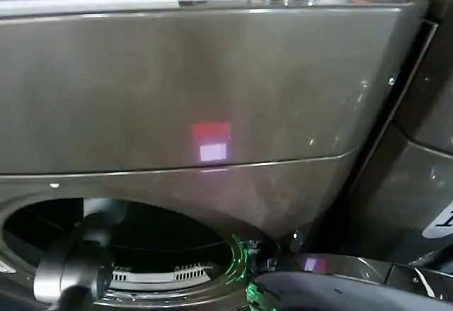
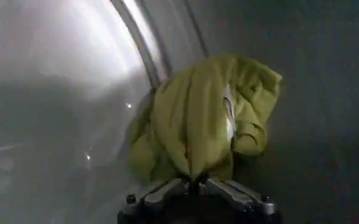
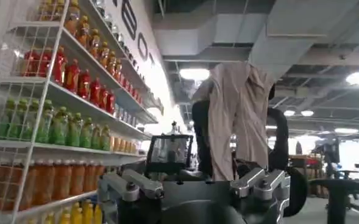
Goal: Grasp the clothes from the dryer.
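Observation:
The dryer is a bronze-brown machine with its round opening low on the left of the head view. My left arm reaches into that opening. Inside the drum, the clothes are a lime yellow-green wad resting against the curved wall. My left gripper is shut on the wad's near edge, with fabric pinched between the fingertips. My right gripper stands open outside the dryer, facing the room, with nothing between its fingers. The dryer's open door sits low to the right of the opening.
A second machine stands close on the right of the dryer. In the right wrist view, shelves of drink bottles line one side of the room, and a beige garment hangs over a dark frame straight ahead.

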You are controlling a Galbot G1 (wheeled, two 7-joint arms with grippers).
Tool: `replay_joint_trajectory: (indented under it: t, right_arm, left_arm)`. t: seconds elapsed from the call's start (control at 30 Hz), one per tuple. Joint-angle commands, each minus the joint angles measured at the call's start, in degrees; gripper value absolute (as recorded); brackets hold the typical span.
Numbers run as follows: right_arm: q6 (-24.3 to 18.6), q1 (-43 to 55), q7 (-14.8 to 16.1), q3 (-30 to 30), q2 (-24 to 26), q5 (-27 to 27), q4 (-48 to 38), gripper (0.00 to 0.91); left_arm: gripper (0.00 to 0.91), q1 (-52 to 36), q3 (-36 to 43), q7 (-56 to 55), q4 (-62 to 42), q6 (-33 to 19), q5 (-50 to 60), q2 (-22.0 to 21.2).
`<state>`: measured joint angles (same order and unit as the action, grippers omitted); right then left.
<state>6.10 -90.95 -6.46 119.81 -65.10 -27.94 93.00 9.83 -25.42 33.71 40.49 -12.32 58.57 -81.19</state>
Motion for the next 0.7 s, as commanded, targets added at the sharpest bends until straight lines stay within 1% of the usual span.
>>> replay_joint_trajectory:
  t: [0.03,0.07,0.1,0.2,0.23,0.27,0.3,0.37,0.47,0.7]
  right_arm:
    - [0.60,0.09,-0.15,-0.40,0.09,-0.55,0.72,0.907]
    - [0.87,0.06,-0.11,-0.63,-0.02,-0.58,0.93,0.907]
    - [0.77,0.19,-0.44,-1.04,-0.19,-0.76,1.31,0.907]
    - [0.20,0.24,-0.32,-1.40,-0.20,-0.70,1.29,0.907]
    - [1.34,0.13,1.82,-0.92,-0.45,-1.01,2.05,0.907]
    - [1.91,-0.13,2.67,-0.81,-0.74,-1.78,2.82,0.907]
    - [2.80,0.06,1.84,-0.85,-0.68,-1.97,3.39,0.907]
    - [-2.30,0.57,0.40,-2.02,0.02,0.15,1.58,0.907]
    - [-1.99,0.08,0.47,-1.81,-0.30,0.75,1.35,0.907]
    - [-1.92,0.08,0.41,-1.49,-0.10,0.95,0.79,0.907]
  left_arm:
    - [0.000,7.26,2.52,-19.33,22.07,20.89,-27.20,-2.82]
    - [0.000,7.84,1.85,-22.74,24.05,26.12,-30.70,-3.85]
    - [0.000,8.45,1.30,-24.03,25.95,28.79,-33.41,-4.43]
    - [0.000,11.14,1.05,-29.54,30.38,32.53,-38.22,-5.87]
    - [0.000,11.78,0.79,-30.95,31.78,33.76,-42.35,-6.28]
    - [0.000,12.34,0.50,-31.47,32.39,34.06,-44.62,-6.94]
    - [0.000,12.88,0.20,-31.87,33.20,34.53,-45.78,-7.60]
    - [0.000,13.24,0.07,-32.94,33.93,35.10,-46.88,-8.30]
    - [0.000,13.09,0.01,-33.91,34.29,35.82,-50.16,-8.49]
    - [0.000,12.97,-0.30,-35.32,34.29,35.87,-51.84,-8.11]
